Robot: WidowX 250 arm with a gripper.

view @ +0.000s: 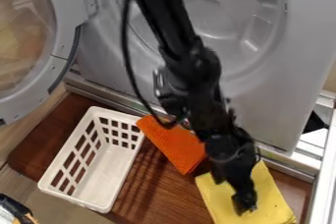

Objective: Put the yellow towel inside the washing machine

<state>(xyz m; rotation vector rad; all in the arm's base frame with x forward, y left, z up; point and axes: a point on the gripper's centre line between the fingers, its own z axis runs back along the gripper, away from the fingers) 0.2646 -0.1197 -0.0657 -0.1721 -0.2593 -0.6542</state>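
Note:
The yellow towel (272,201) lies folded flat on the brown wooden surface at the lower right. My black gripper (244,207) hangs over the towel's middle, its tip at or just above the cloth; whether it touches cannot be told. The arm covers part of the towel's upper left area. Behind the arm stands the grey washing machine (263,100), with its round drum opening (259,36) at the top. Its door (62,31) is swung open to the left.
An orange cloth (174,144) lies left of the arm, close to the yellow towel. A white plastic basket (98,174) stands farther left. Metal rails (322,169) run along the right side and below the machine. A dark object sits in the lower left corner.

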